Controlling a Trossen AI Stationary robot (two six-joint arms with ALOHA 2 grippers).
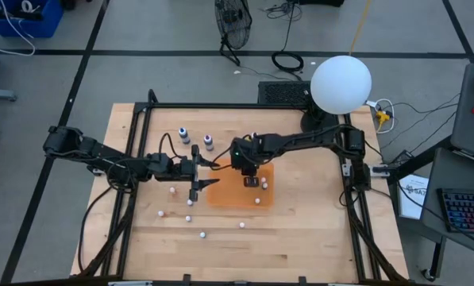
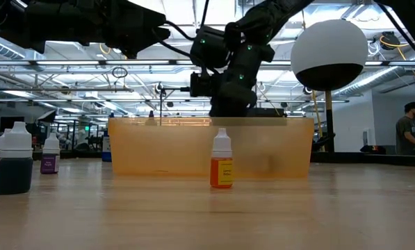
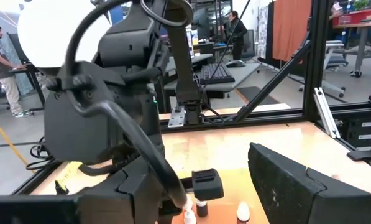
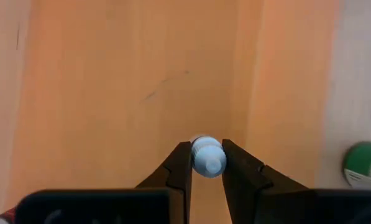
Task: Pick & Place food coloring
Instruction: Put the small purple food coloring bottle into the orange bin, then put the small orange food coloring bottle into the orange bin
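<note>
From above, my right gripper (image 1: 250, 176) hung over the orange tray (image 1: 221, 195), nearer it than my left gripper (image 1: 195, 171) at the tray's left edge; many bottles (image 1: 183, 135) stood scattered on the wooden table (image 1: 300, 230). At table height, a yellow-labelled bottle (image 2: 221, 167) stood before the tray. My left fingers (image 3: 284, 180) were spread apart. Down my right wrist, fingers clamped a food coloring bottle's cap (image 4: 207, 155), its long axis upright, above the tray floor.

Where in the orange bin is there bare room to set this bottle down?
Left half of the orange bin is bare, under the right gripper holding the bottle. The right side is crowded: bottles near.
</note>
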